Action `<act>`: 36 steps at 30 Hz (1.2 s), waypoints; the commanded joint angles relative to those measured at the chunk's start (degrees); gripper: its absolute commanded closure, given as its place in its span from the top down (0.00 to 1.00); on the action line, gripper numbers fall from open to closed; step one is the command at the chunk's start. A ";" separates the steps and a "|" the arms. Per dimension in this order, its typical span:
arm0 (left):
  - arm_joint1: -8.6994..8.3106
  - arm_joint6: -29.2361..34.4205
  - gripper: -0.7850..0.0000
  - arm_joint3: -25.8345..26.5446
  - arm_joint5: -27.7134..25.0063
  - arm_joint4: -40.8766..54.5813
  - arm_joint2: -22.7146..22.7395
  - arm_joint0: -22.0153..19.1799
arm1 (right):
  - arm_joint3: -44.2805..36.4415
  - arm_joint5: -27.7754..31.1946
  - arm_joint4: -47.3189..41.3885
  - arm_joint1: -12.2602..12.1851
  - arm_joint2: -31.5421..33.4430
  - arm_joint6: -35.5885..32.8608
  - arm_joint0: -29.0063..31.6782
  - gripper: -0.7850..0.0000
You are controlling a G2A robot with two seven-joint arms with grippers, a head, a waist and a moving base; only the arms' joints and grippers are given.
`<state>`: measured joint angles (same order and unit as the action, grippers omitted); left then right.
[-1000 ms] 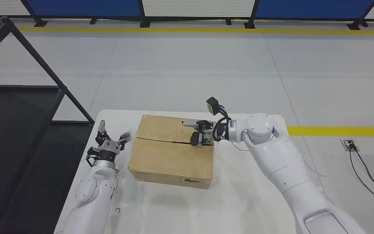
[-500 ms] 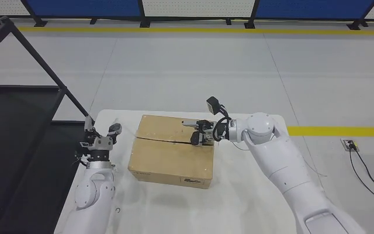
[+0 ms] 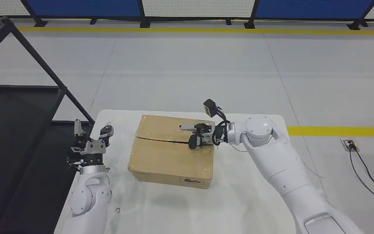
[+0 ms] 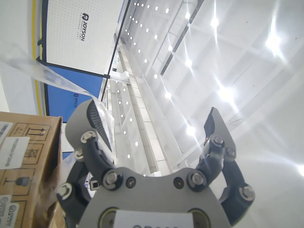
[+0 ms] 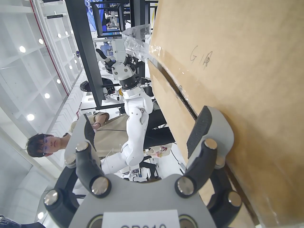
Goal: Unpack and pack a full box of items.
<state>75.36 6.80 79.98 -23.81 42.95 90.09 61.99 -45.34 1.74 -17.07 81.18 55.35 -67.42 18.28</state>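
My left gripper has swung away from the box toward the left edge of the table, close to the black frame standing beside it. Its jaws are apart, and a strip of clear tape clings to one pad, trailing back toward the box's top seam. The box sits mid-table, plain brown cardboard, its flaps meeting along a dark slit. My right gripper lies over that seam at the box's right end, jaws apart, one finger against the top.
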 commanded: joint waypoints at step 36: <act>0.78 0.97 1.00 9.02 -2.56 -17.38 -4.64 1.74 | -5.87 -2.18 0.66 -1.62 2.25 4.10 5.36 1.00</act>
<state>76.12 7.62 88.52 -26.04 26.63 85.78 63.37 -51.24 -0.49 -16.36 79.57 57.60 -63.27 23.64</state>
